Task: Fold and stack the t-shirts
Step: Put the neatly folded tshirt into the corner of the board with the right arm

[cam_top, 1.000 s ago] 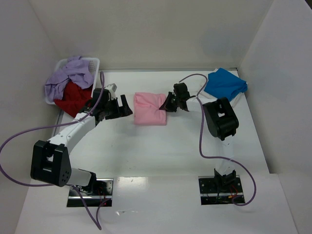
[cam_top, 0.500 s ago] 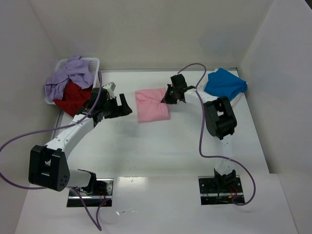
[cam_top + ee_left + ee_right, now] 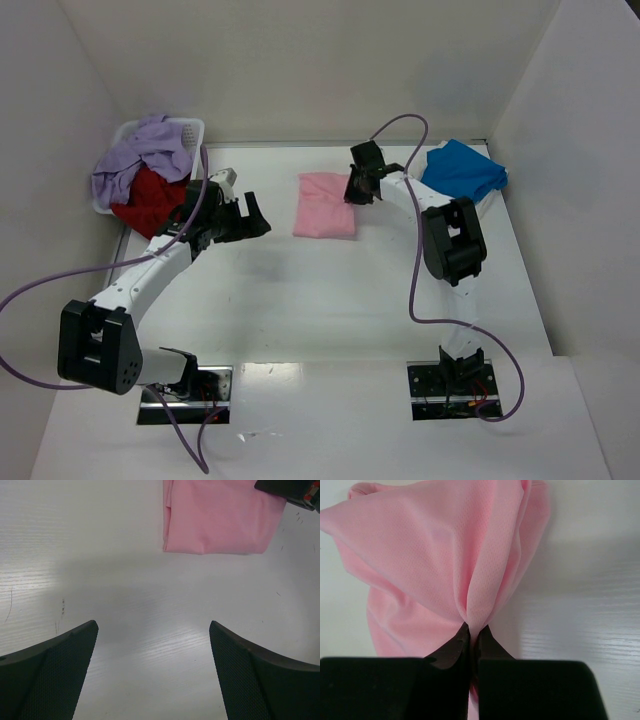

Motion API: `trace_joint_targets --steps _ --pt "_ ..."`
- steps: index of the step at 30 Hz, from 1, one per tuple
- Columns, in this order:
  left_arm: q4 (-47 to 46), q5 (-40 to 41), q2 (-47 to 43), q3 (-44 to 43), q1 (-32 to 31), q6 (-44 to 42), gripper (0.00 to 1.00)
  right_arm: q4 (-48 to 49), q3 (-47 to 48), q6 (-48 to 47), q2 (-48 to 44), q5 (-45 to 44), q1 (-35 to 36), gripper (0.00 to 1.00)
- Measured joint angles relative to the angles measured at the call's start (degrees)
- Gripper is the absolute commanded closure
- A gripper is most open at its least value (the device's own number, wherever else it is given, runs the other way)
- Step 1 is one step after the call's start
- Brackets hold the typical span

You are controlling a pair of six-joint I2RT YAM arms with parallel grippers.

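Folded light pink t-shirt [image 3: 325,205], lying flat toward the far side of the white table [image 3: 300,300], between the two grippers. My right gripper [image 3: 474,636] is clamped on a pinch of the shirt's right edge. The wrist view shows the cloth gathering into radiating pleats at the jaws: a thin, matte knit with a fine mesh-like weave. I judge it light and limp, and unlikely to slip in the jaws. Lifted by one point it would probably drape and lose its fold, so the better hold is a folded edge through all layers, or two corners at once. My left gripper [image 3: 152,627] hangs wide apart and empty over bare table, near the shirt's left edge but not touching it. The folded bright blue t-shirt [image 3: 462,172] lies at the far right corner, apart from the pink one. The red t-shirt [image 3: 150,200] and the lavender t-shirt [image 3: 140,155] sit crumpled in the white perforated basket [image 3: 190,128] at far left.
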State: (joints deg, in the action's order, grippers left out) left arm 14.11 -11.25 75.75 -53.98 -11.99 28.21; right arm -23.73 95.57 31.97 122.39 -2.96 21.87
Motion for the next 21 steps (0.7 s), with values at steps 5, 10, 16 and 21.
trace_joint_targets --steps 5,10,16,21 --pt "0.0 -0.3 0.1 0.0 0.0 0.0 0.00 0.1 -1.3 0.3 0.5 -0.9 0.0 0.89" --pt "0.0 -0.8 0.6 0.0 0.0 -0.9 0.00 1.8 -6.2 1.5 0.7 -0.5 -0.2 0.65" --pt "0.2 -1.4 1.3 0.0 0.0 -1.1 0.00 7.0 -10.4 1.8 -1.3 3.3 -2.3 0.46" --pt "0.2 -2.1 1.5 0.0 0.0 -1.2 0.00 10.6 -14.9 2.1 -3.9 6.3 -4.5 0.37"
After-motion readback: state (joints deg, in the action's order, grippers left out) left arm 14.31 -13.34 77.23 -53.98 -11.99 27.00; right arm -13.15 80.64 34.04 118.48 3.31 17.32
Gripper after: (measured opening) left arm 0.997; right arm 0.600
